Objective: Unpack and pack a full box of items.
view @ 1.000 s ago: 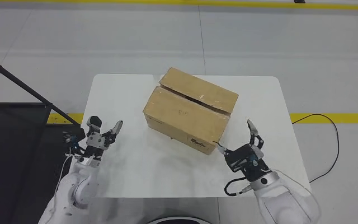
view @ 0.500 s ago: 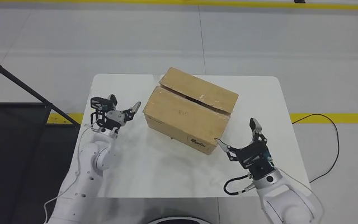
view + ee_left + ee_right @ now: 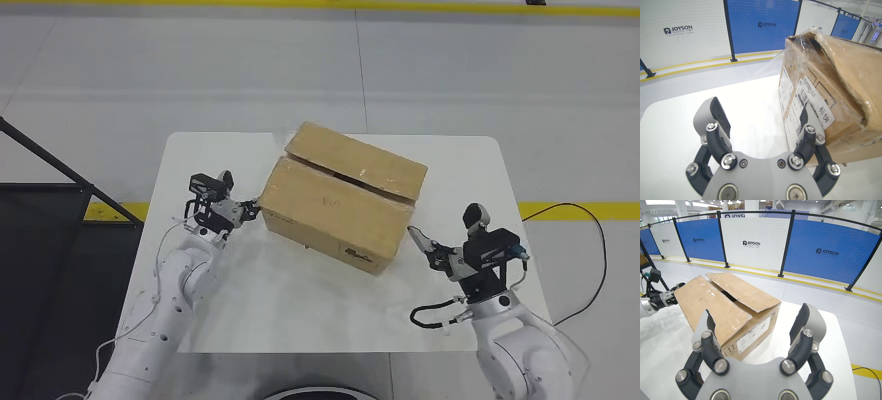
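- Right jaws, lower right of the top view, are spread wide and empty. Over the last second they have swung from the cardboard box's (image 3: 340,195) near corner out towards its right end.
- Left jaws, centre left, are also open and empty. They have advanced from the tabletop's (image 3: 250,300) left edge to the box's left end, one finger just beside the shipping label (image 3: 810,106).
- The box sits mid-tabletop, top flaps (image 3: 730,298) down with a slit between them. The arms now bracket it, so unpacking looks not yet begun.

White table (image 3: 300,300), grey floor (image 3: 200,70), yellow line (image 3: 575,210), blue and white panels (image 3: 810,237), black cable (image 3: 602,255)
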You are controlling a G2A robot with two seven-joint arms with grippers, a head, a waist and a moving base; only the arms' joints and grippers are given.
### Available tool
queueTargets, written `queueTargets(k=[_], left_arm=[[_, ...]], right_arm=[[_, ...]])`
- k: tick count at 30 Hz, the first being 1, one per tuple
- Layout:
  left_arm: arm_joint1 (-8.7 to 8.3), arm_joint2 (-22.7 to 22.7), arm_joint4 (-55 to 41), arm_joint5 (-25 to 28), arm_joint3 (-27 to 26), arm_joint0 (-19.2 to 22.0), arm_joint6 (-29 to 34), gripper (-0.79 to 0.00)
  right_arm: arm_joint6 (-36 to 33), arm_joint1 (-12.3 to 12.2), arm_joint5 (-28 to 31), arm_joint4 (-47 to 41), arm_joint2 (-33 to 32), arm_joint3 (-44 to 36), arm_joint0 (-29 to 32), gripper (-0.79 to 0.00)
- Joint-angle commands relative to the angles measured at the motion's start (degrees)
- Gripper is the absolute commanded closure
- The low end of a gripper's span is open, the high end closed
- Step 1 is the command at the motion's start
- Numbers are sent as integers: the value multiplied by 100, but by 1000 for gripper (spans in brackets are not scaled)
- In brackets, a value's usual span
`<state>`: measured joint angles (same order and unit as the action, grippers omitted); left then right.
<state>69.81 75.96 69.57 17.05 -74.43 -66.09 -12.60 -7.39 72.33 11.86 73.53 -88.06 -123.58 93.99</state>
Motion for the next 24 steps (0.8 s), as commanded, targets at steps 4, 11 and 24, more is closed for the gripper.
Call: queueTargets(k=[4, 11, 24], left_arm=[[-31, 63, 17, 290, -153, -176, -24, -785], [-61, 128, 89, 379, -379, -500, -82, -785], [-97, 215, 16, 579, -1025, -1142, -254, -785]], right_arm=[[30, -8, 88, -200, -64, 83, -58, -785], [52, -19, 143, -311, -101, 136, -81, -785], [158, -39, 233, -385, -137, 172, -45, -785]])
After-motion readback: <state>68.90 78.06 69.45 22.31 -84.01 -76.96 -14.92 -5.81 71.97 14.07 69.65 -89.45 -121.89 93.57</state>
